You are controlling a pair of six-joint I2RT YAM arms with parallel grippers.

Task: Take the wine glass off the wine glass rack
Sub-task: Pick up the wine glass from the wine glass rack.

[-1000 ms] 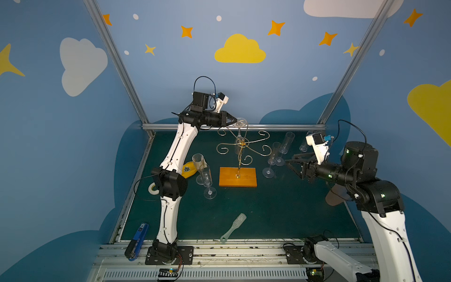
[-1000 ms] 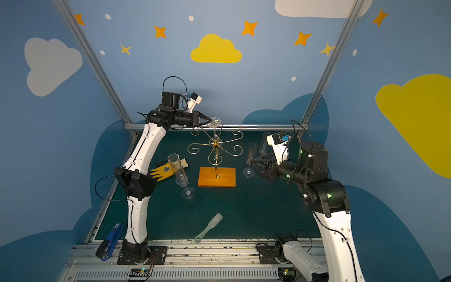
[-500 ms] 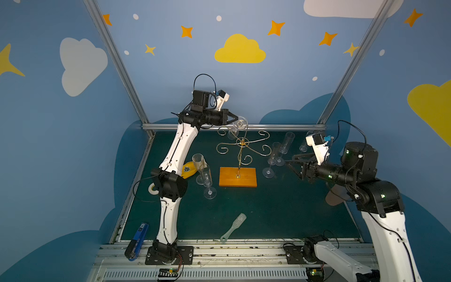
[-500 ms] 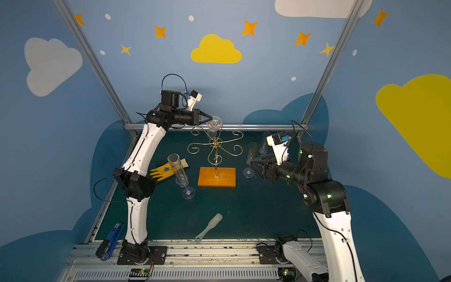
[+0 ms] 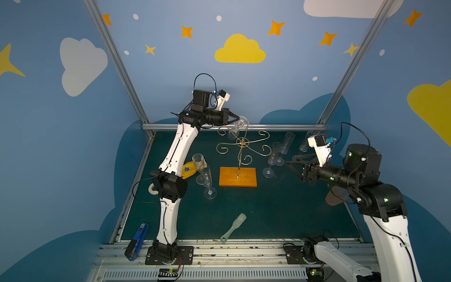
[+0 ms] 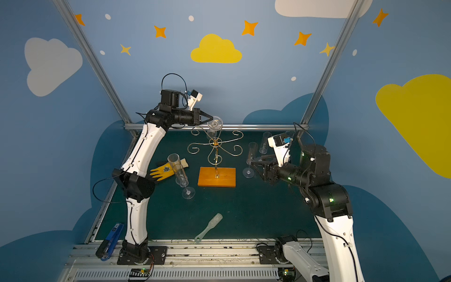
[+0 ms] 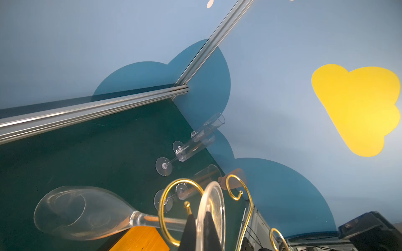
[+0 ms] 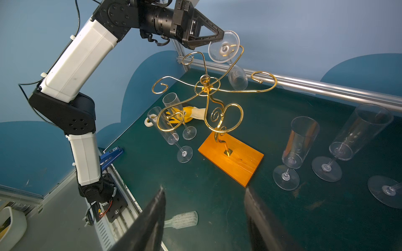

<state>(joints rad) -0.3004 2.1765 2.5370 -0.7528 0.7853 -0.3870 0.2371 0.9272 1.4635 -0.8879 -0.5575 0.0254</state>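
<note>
Robot laboratory test cell. Indicators: left arm (image 5: 179,149) and right arm (image 5: 388,234) bolted to an aluminium rail (image 5: 244,251) at the near edge, a dark green work mat (image 5: 280,214), aluminium frame profiles (image 5: 268,127), and blue enclosure walls (image 5: 48,158) printed with clouds and stars.

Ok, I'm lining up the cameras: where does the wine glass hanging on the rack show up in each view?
In a top view: wine glass upper centre.
In a top view: wine glass upper centre.
Left wrist: wine glass along the bottom edge, bowl leftward.
Right wrist: wine glass top centre.
Shared landmark: orange base.
</note>
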